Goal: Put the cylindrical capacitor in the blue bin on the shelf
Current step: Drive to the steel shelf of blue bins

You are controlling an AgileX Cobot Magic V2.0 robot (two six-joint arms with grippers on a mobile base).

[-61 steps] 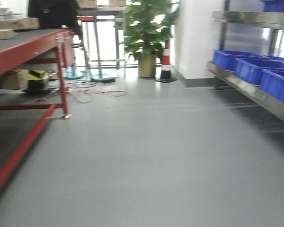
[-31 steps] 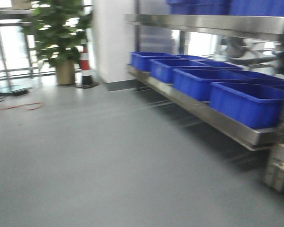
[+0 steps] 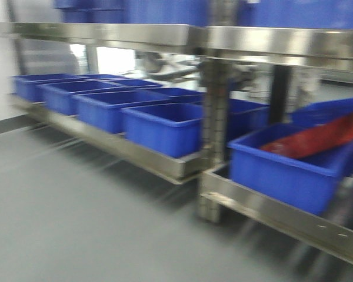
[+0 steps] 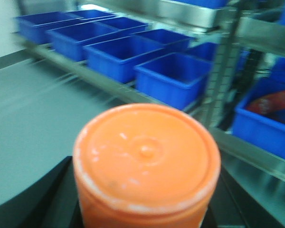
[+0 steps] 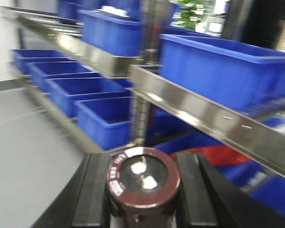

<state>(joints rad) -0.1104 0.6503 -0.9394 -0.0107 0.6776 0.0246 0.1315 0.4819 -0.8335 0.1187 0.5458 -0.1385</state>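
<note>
- Right gripper [image 5: 143,202] clenched on one cylindrical capacitor [image 5: 143,179], two terminals up, not yet in a bin.
- Left gripper [image 4: 143,216] grasps one orange cylinder [image 4: 146,152].
- Shelf [image 3: 135,36] lower tier, front row: five blue bins [image 3: 162,126]; one holds a red item [image 3: 317,140].

1 shelf [image 3: 135,36], 4 front-row blue bins [image 3: 162,129] at 9 o'clock, 1 red-filled bin [image 3: 282,176] at 3 o'clock, 1 capacitor [image 5: 143,183], 1 orange-topped cylinder [image 4: 146,156]
</note>
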